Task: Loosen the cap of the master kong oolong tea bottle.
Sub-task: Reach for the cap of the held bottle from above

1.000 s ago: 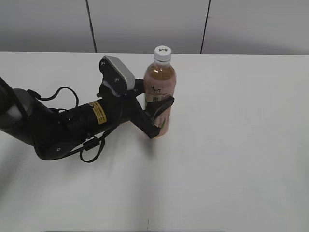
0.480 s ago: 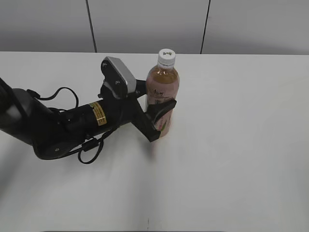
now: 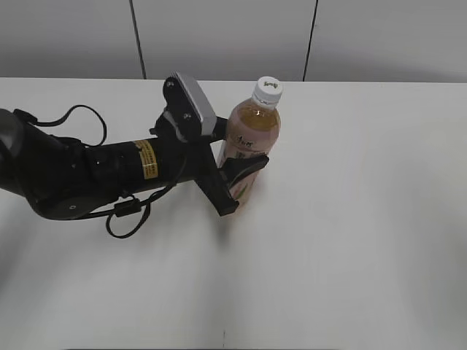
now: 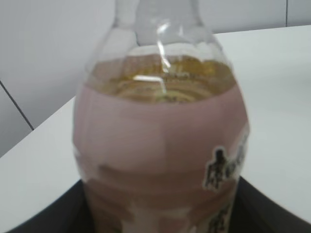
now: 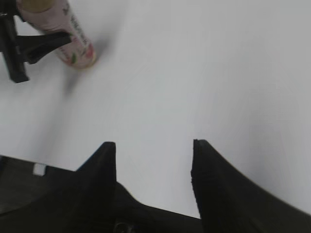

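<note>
In the exterior view the left arm (image 3: pixel 87 175) is laid low across the left part of the white worktop (image 3: pixel 350 240), its black cable looped beside it. At its end the left gripper (image 3: pixel 233 171) is closed round the master kong oolong tea bottle (image 3: pixel 248 149); one dark finger (image 3: pixel 244 164) is seen pressed across the front of the pink label, while the other is hidden behind the bottle. The bottle is held near the middle of the worktop, towards its far edge, and is tilted with its top leaning to the right. The cap (image 3: pixel 268 89) is seated on the neck, white with a small dark mark on top.

In the left wrist view the bottle (image 4: pixel 160 145) fills the frame: amber tea is seen above the pink label, with black characters at the lower right.

In the right wrist view the fingers (image 5: pixel 104 165) of the right gripper (image 5: pixel 153 160) are spread apart with nothing between them, above bare worktop (image 5: pixel 194 73). The bottle (image 5: pixel 73 39) is seen well apart, at upper left.
</note>
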`<action>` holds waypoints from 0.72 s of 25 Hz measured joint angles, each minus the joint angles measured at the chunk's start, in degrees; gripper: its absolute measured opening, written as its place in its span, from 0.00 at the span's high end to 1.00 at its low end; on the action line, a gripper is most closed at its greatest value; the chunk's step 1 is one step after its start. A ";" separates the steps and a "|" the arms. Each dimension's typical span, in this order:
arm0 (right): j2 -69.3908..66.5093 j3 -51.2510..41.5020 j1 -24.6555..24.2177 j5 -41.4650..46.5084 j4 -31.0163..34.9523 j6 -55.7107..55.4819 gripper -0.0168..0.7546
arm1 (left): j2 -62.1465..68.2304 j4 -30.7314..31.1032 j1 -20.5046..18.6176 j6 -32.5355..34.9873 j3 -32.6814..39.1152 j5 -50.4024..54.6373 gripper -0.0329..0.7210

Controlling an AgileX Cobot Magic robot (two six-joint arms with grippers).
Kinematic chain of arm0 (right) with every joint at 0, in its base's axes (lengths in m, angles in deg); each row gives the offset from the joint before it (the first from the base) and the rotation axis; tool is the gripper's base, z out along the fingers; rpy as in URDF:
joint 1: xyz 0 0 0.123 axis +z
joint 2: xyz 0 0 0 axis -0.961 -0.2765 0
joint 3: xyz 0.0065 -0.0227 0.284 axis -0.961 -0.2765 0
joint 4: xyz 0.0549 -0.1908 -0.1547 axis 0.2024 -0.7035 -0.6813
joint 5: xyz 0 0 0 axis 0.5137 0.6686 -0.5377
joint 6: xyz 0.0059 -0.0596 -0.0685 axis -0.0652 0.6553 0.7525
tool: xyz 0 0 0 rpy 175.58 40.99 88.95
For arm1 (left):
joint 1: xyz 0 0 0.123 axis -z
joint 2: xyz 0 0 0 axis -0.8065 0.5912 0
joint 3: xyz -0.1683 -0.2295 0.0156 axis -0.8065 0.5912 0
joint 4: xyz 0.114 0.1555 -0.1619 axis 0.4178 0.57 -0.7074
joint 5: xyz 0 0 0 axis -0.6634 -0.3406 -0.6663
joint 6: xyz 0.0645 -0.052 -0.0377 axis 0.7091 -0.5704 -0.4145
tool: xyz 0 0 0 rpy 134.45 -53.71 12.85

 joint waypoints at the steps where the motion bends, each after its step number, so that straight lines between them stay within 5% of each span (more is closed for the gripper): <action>1: -2.73 0.69 0.00 0.00 2.96 1.65 0.48 | -0.12 -0.10 0.00 0.00 0.00 0.21 0.42; 5: -15.25 5.92 0.00 0.25 13.91 9.29 0.48 | -0.14 -0.45 -0.33 -0.19 0.00 2.19 0.42; 10: -30.88 17.68 2.87 3.78 19.34 10.03 0.48 | -0.14 -0.85 -1.55 -0.24 0.00 2.49 0.42; 14: -41.22 27.77 11.92 4.30 17.06 4.82 0.48 | -0.14 -0.99 -2.67 -0.24 0.00 2.49 0.42; 18: -50.76 37.72 22.71 4.26 6.69 -6.09 0.48 | -0.14 -1.05 -2.95 -0.24 0.00 2.49 0.42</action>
